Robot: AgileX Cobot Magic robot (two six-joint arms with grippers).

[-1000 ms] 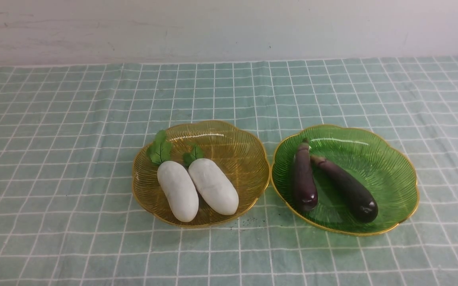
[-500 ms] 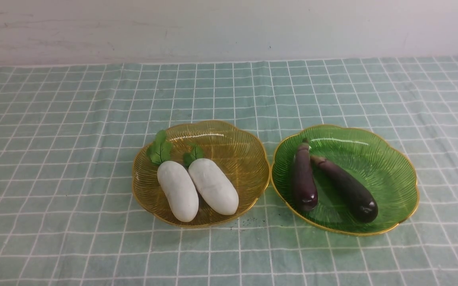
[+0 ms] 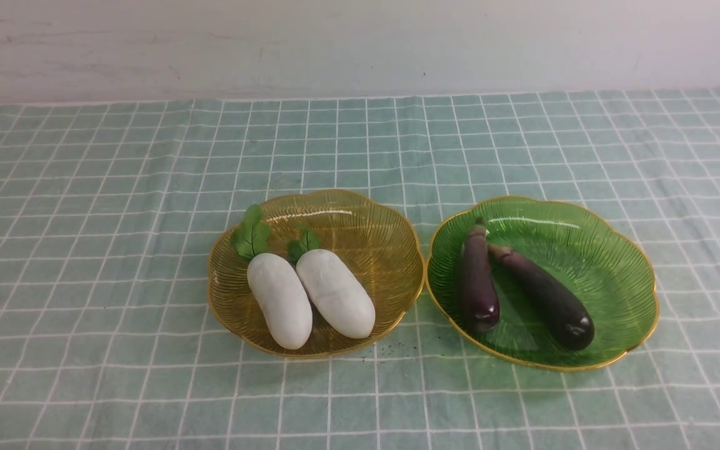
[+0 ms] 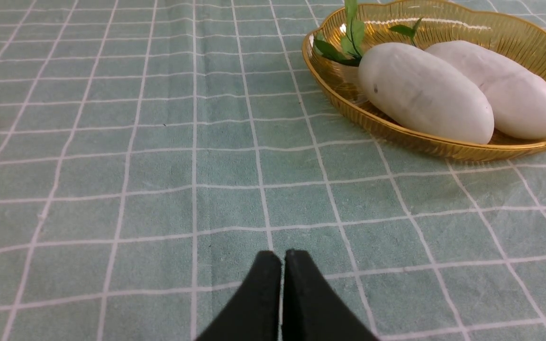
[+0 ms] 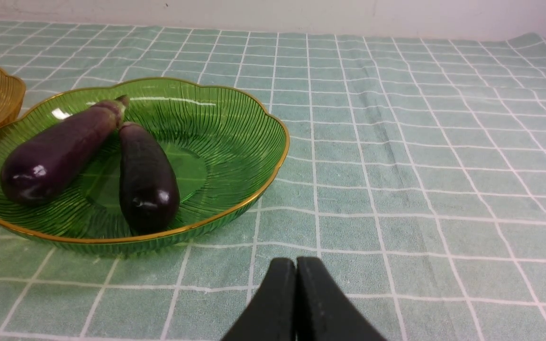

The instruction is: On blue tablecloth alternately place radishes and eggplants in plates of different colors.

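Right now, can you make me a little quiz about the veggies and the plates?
1. True or false: both radishes lie in the amber plate.
2. Which plate holds the eggplants? A) amber B) green C) neither
3. Fill in: the left gripper and the right gripper are both ____.

Key:
1. True.
2. B, the green plate.
3. Shut, holding nothing, above the blue tablecloth.
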